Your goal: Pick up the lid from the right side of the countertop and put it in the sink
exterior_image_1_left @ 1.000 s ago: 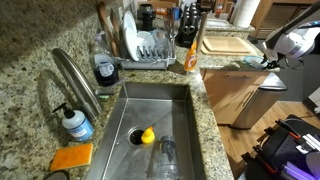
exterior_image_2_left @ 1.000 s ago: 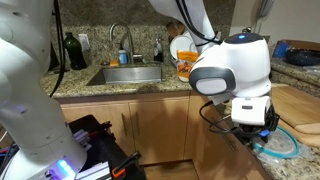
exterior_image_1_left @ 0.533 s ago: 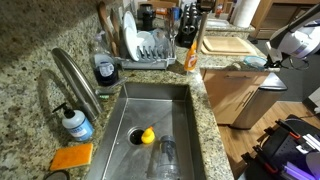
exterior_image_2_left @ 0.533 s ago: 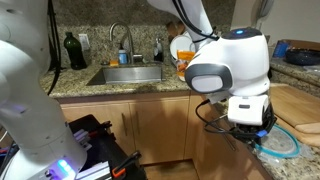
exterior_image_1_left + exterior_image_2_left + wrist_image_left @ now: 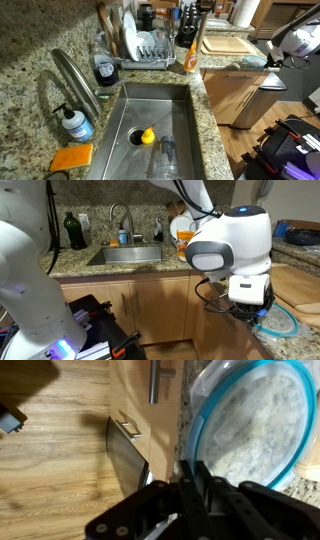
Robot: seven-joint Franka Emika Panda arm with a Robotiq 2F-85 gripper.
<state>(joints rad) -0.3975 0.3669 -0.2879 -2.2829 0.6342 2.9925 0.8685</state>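
Sink [image 5: 165, 100] is holding a yellow object [image 5: 147, 136] and a clear glass [image 5: 167, 155]; a dish rack [image 5: 145, 45] and an orange bottle [image 5: 190, 58] are standing behind it. Far right, the gripper [image 5: 193, 472] is hanging at the rim of the teal-rimmed lid [image 5: 255, 420], which is lying on the granite countertop [image 5: 212, 115]. The fingers are gripping the lid's rim.

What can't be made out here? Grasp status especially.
End effector jaw gap: dark and blurred in the wrist view; hidden behind the wrist housing in an exterior view.
Contact with the lid: this can be told, the fingers are gripping its rim.
Lid's full outline: cut off by the frame edge in the wrist view.
Sink contents: hidden by the countertop edge in an exterior view.
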